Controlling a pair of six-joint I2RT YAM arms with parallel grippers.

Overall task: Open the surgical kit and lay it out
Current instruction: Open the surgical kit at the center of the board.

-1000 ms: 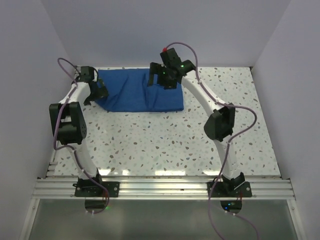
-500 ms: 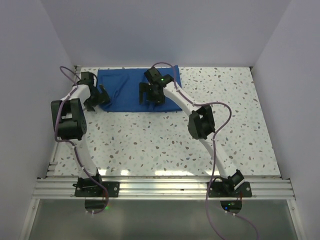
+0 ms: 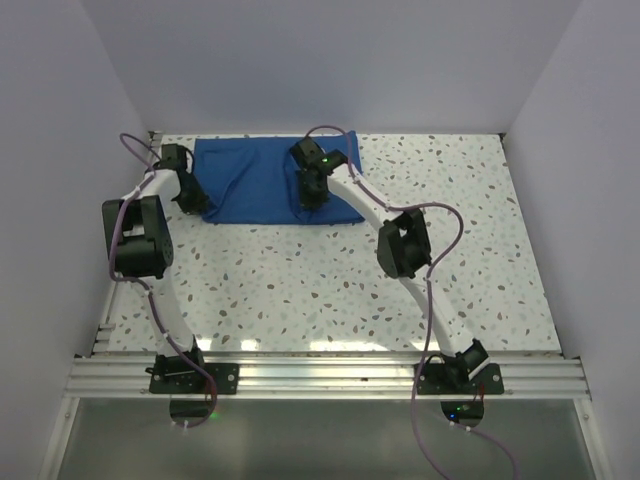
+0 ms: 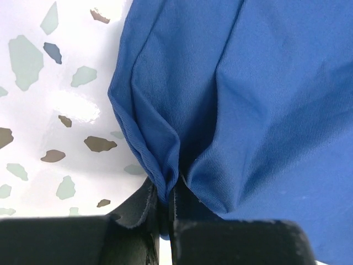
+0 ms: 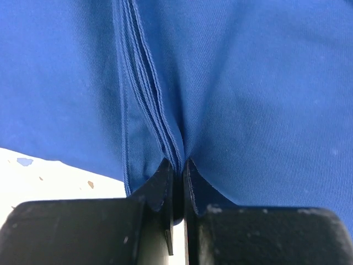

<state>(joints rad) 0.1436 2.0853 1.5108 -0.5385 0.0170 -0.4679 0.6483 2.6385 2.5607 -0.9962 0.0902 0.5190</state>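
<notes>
The left claw [image 4: 165, 194] is pinching tight a fold at the left edge of the one blue cloth wrap [image 3: 250, 180], which is lying along the far edge of the speckled white counter [image 3: 300, 290], near its far-left corner. The right claw [image 5: 177, 168] is clamping stacked hems at the wrap's near edge. Pale walls [image 3: 300, 60] are surrounding the counter.

top cam looks down from above and behind my bases [image 3: 195, 378], whole table [image 3: 300, 280] in frame. each wrist cam sits just behind my fingers [image 4: 135, 221], facing along them, very near the blue cloth wrap [image 3: 250, 185]. all three views share that wrap.
</notes>
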